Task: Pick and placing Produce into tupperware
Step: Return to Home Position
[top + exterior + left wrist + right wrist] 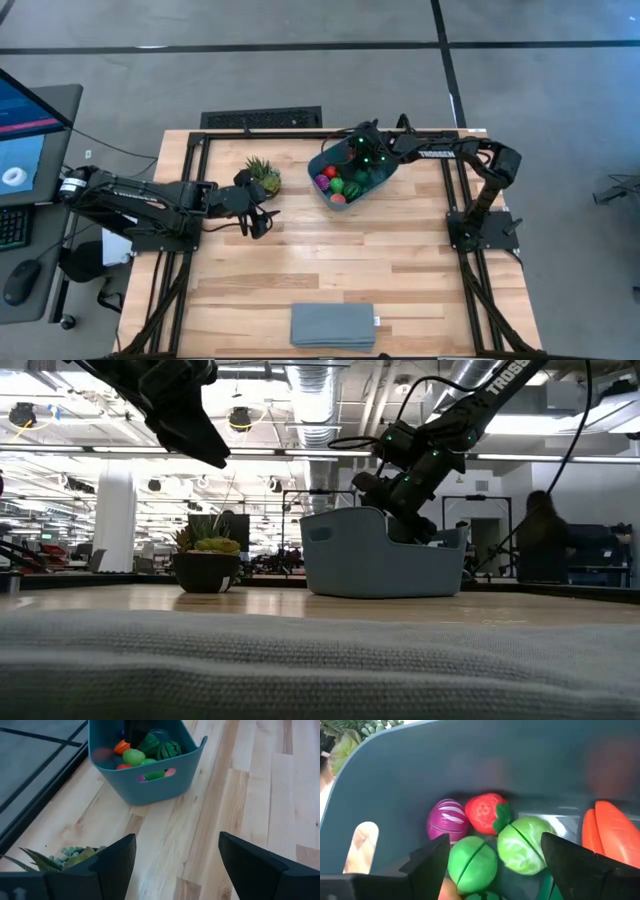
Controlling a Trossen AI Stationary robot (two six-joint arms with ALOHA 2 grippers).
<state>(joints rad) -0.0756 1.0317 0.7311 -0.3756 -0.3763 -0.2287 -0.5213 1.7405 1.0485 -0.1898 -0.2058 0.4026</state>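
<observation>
The wooden table (330, 270) fills the high view. At its twelve o'clock, near the far edge, the teal tupperware (313, 166) sits upright. The grey folded cloth lies flat at six o'clock, well apart from it. The potted plant (263, 176) stands at eleven o'clock.

The left gripper (177, 836) hangs above the table at about nine o'clock, near the plant, its fingers spread wide with nothing between them. The right gripper (495, 836) dips just inside the tupperware's rim, its fingers also wide and empty.

The produce (340, 182) lies in the tupperware: an orange carrot (615, 832), a pale green cabbage (522, 845), a green round piece (472, 862), a strawberry (485, 812) and a purple piece (447, 819).
</observation>
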